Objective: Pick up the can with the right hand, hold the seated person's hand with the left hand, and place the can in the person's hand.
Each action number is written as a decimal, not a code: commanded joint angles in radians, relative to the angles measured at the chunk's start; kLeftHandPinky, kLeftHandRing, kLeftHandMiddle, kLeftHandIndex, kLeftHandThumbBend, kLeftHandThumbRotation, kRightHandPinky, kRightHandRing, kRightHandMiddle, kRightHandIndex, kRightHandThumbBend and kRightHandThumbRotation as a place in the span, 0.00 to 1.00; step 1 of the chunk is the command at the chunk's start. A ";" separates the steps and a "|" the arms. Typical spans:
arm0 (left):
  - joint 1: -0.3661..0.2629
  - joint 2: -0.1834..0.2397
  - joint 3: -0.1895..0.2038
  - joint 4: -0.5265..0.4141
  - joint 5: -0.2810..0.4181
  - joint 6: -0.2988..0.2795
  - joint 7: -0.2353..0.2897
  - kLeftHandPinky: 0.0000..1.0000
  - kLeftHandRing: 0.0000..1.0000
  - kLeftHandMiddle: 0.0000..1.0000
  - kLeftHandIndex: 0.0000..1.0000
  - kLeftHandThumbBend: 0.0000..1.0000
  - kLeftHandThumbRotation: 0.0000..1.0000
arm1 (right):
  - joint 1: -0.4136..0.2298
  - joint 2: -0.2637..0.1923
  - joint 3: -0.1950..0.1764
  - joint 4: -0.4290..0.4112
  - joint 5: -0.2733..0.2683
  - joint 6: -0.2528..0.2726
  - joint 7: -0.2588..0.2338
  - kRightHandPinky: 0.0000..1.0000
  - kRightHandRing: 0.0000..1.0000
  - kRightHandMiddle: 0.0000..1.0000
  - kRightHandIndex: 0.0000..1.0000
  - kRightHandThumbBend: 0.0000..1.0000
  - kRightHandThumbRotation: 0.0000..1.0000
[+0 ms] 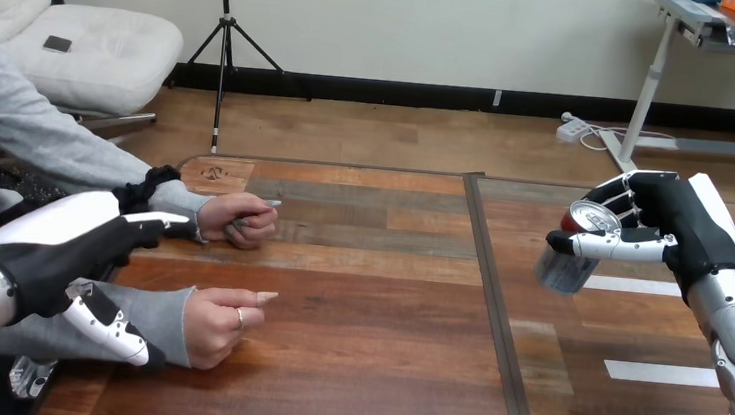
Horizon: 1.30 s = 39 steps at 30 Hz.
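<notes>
Already the pickup looks done: the right hand (pixel 688 231) has its fingers and thumb wrapped round the can (pixel 572 256), which sits in the grasp tilted, silver top showing, and seems to be clear of the table (pixel 380 359).

The left hand (pixel 58 261) is across the table from it, well apart from the can. Its fingers are stretched out, not curled round anything. One finger lies over the grey sleeve of the person's nearer hand (pixel 218 320), and another points toward the wrist of the person's farther hand (pixel 240 221). Whether they press on the sleeve I cannot tell. Both of the person's hands rest on the table just beyond the left hand's fingertips, loosely closed. The farther one is empty, its long fingernails showing.

So I judge the step in hand to be the second one, taking the person's hand. That calls for the left hand to reach a little forward and close on a hand or wrist. The person's palm would need to open upward. Only then should the right hand carry the can across to the left hand's side and lower it in.
</notes>
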 commanded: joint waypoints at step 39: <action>-0.133 0.039 -0.123 0.209 0.194 -0.083 0.290 0.76 0.80 0.82 0.80 1.00 0.11 | -0.068 -0.009 -0.021 -0.059 0.046 -0.033 0.012 0.36 0.38 0.42 0.43 0.86 0.00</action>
